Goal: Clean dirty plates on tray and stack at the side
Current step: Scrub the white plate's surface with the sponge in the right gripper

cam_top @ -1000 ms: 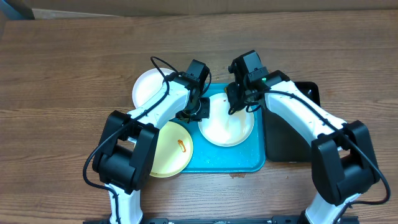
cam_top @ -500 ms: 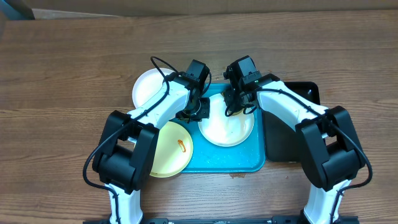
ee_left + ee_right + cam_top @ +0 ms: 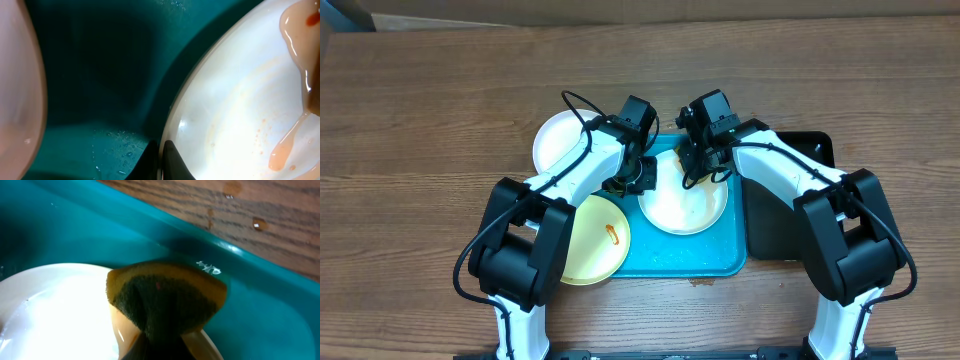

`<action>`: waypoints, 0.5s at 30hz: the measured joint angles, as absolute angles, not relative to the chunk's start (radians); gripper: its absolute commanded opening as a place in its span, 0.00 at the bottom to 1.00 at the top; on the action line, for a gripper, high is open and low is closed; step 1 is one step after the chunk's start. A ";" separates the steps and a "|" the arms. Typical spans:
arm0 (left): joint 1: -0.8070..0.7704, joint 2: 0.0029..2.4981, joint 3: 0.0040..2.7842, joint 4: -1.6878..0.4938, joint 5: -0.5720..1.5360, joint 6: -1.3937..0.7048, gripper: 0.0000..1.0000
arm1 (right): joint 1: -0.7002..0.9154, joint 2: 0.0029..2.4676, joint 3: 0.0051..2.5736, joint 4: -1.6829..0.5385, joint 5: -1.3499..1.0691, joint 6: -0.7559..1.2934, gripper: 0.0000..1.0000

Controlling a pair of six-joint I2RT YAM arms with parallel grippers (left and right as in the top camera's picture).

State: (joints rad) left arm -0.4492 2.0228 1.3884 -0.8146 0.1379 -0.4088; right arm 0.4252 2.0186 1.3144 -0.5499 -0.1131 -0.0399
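Overhead, the right arm has swung in toward the middle over the last second, carrying the right gripper (image 3: pixel 696 170) a little leftward along the far edge of the white plate (image 3: pixel 685 208), which lies on the blue tray (image 3: pixel 692 262). In the last half second it barely shifts. The left arm has not moved at all.

The right gripper is clenched on a sponge (image 3: pixel 165 300), yellow with a dark green scouring face, which sits at the plate's far rim close to the tray wall. The left gripper (image 3: pixel 638 182) has its jaws pressed together right at the left rim of the same plate. Whether the rim is nipped between them I cannot tell.

That small sideways move reads as a scrubbing stroke with the plate steadied, so cleaning is under way, not finished. The left wrist view shows an orange-pink smear (image 3: pixel 299 75) on the plate.

A pale yellow plate (image 3: pixel 588 240) overlaps the tray's left edge and carries a red streak (image 3: pixel 612 235), so it looks uncleaned. A second white plate (image 3: pixel 552 140) rests on the table (image 3: pixel 420 120) beyond the tray, probably the start of the stack
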 measured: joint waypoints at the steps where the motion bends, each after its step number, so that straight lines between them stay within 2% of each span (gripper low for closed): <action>1: -0.449 2.023 1.388 -0.815 0.138 -0.409 0.04 | 0.425 2.019 1.314 -0.547 -0.116 -0.042 0.04; 15: -0.449 2.023 1.388 -0.815 0.137 -0.410 0.04 | 0.420 2.021 1.314 -0.545 -0.162 -0.077 0.04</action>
State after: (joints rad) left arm -0.4488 2.0228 1.3884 -0.8150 0.1371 -0.4095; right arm 0.4202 2.0212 1.3144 -0.5453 -0.1619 -0.0769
